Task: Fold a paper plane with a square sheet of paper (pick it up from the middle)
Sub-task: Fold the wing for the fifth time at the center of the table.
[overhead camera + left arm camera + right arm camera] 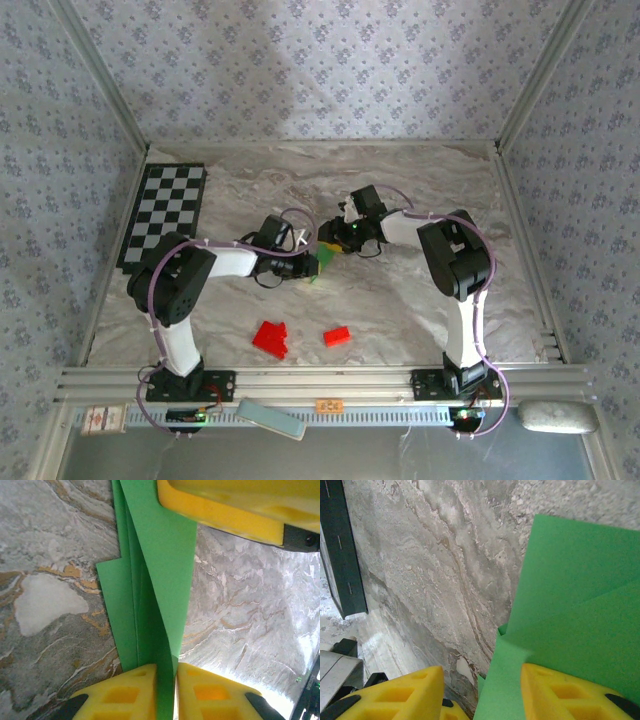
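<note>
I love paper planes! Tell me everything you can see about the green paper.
The green paper is thin, bright, plain and partly folded, with straight creases and overlapping layers. It is over the marbled table, with one end between the closing jaws of the left gripper. The jaws of the right gripper stand open, with an edge of the paper between them.

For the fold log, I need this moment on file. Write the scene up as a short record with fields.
Paper: green paper, partly folded in layers, mid-table between the two grippers
Left gripper: closing on a fold of the paper
Right gripper: jaws apart, one finger over the paper
Red blocks: near part of the table, apart from the paper
Checkered board: far left, flat on the table
Stage: folding under way, no finished plane shape visible
</note>
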{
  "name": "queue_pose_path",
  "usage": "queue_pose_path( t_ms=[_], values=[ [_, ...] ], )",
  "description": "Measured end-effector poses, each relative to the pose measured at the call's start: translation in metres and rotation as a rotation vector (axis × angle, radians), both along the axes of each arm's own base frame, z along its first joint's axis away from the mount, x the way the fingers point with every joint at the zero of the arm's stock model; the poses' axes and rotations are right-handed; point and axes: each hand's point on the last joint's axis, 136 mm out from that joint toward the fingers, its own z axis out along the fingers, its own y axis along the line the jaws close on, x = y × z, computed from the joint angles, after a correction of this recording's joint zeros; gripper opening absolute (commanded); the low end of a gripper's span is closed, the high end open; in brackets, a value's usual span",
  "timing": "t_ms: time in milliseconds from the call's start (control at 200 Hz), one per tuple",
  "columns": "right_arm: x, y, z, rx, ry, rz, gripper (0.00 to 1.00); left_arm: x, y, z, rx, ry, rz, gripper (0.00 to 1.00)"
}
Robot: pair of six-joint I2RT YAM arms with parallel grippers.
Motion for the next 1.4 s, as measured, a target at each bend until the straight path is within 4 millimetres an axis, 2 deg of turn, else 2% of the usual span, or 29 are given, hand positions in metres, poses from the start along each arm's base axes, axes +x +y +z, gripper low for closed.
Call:
queue_pose_path(
  t_ms=[290, 435, 510, 595, 855, 1114, 1399],
  values=[
    [0.0, 0.0, 0.008, 0.024, 0.0, 0.009, 0.47, 0.001, 0.002, -0.002, -0.01, 0.014, -0.002, 0.11],
    [0.002, 0.0, 0.032, 0.056, -0.05, 0.01, 0.47, 0.001, 0.002, -0.002, -0.017, 0.017, -0.001, 0.11],
    [-0.003, -0.003, 0.046, 0.068, -0.08, 0.009, 0.46, 0.001, 0.002, -0.002, -0.025, 0.016, 0.001, 0.1],
    [-0.011, -0.008, 0.053, 0.076, -0.103, 0.01, 0.47, 0.001, 0.002, -0.002, -0.029, 0.017, 0.004, 0.1],
    [-0.032, -0.013, 0.033, 0.049, -0.071, 0.03, 0.44, 0.002, 0.003, -0.003, -0.043, 0.027, 0.015, 0.08],
    [-0.035, -0.002, 0.018, 0.042, -0.056, 0.059, 0.44, 0.002, 0.002, -0.003, -0.048, 0.033, 0.018, 0.08],
    [-0.027, 0.012, 0.014, 0.048, -0.064, 0.083, 0.42, 0.002, 0.002, -0.003, -0.056, 0.031, 0.019, 0.08]
  ],
)
